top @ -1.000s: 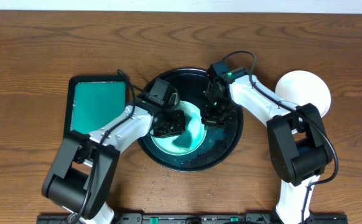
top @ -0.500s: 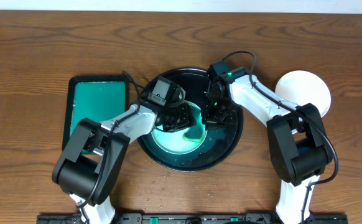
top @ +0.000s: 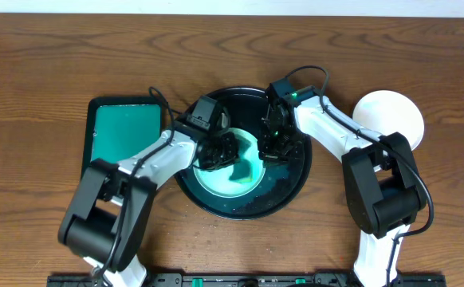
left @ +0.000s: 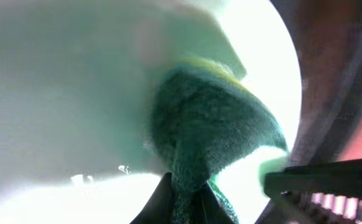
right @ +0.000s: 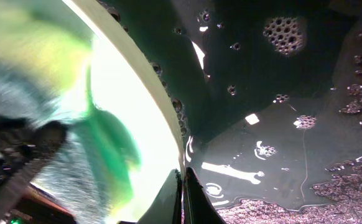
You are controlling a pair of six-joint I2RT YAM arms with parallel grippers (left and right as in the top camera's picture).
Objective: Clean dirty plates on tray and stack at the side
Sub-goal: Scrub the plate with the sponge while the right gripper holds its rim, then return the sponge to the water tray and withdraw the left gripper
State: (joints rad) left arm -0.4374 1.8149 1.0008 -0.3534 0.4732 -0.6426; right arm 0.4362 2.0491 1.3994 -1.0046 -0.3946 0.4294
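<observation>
Now | left gripper (top: 218, 151) clamped on dark green scouring sponge (left: 206, 137), pressed onto pale mint round plate (top: 236, 182) directly beneath | plate centre-left in round black tray (top: 289, 188) | right gripper (top: 273, 148) pinches plate's right rim.

round tray (top: 286, 191): black, wet, pale bubble specks. mint plate (top: 232, 182): pale mint with green smear (bright, streaky). sponge (left: 212, 124): dark green, yellow edge. side plate (top: 391, 112): plain white. rectangular tray (top: 124, 131): teal-green, black rim. table (top: 41, 64): brown wood grain.
</observation>
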